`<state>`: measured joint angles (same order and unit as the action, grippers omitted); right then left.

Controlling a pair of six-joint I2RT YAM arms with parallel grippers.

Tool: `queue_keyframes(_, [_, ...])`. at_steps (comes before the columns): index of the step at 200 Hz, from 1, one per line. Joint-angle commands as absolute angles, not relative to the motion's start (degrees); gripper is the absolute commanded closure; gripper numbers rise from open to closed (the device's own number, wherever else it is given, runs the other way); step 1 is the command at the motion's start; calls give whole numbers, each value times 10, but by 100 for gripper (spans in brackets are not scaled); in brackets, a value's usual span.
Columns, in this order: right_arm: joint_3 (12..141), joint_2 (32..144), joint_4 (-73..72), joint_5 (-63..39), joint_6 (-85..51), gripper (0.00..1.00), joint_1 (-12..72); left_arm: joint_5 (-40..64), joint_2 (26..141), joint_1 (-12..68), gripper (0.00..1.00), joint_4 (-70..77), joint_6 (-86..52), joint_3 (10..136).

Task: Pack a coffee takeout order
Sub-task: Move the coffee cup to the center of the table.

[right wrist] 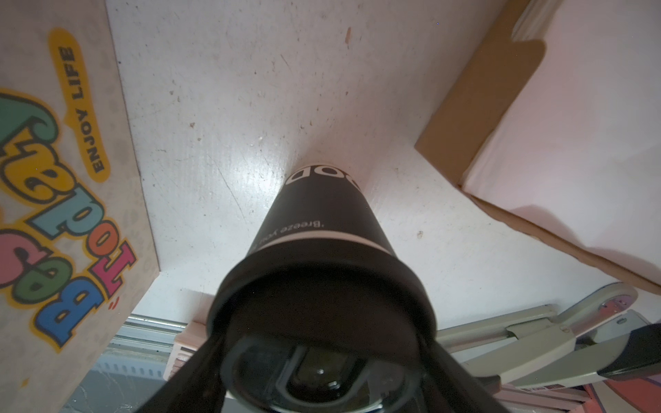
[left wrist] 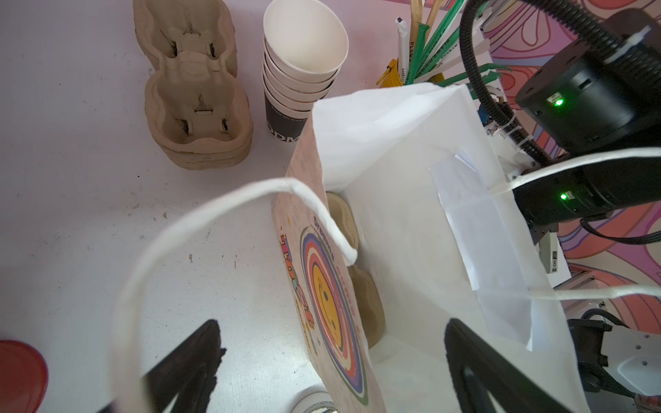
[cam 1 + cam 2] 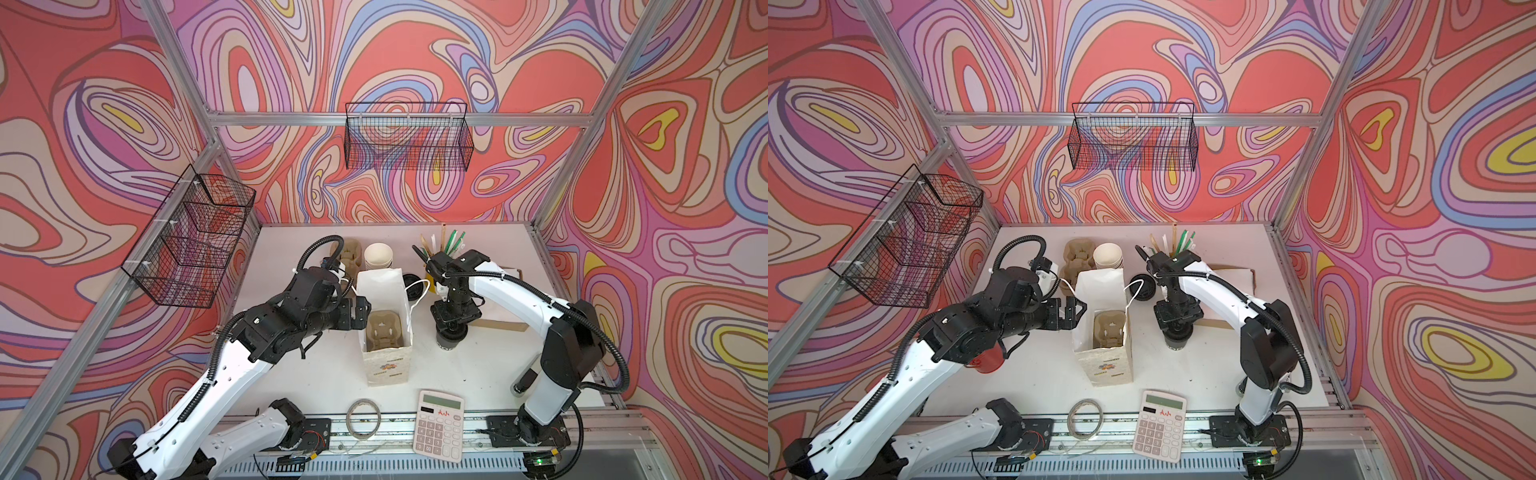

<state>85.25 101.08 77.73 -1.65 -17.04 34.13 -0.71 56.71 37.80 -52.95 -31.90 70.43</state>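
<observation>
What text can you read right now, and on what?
"ENJOY LIFE": yellow bubble on the paper bag.
"Dreams": same bag, beside its smiley; the rest is hidden.
"Breeze you": black lidded cup, with larger cut-off "OD" near its base.
"ODM", cut off: bottom cup of the cup stack.
"Today" and "Be", cut off: the bag's big colourful lettering.
Unreadable: the red mark on the calculator, the straw wrappers.

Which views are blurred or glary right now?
Right wrist view: the black cup body is sharp, its lid close to the lens is blurred and dark, and there is glare on the table beyond it. Left wrist view: the bag handle is soft, the paper bag interior bright. Both top views: sharp, with wide-angle bend.
</observation>
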Motion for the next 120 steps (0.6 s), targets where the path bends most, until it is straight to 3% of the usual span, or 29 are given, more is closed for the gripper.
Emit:
queue_keyframes(1, [830,1066,734,-21,-168,21,338,-14,563,375,0,-536,-317,702])
queue_keyframes(120, [865,1106,728,-23,-169,20,338,-16,561,375,0,-537,-316,700])
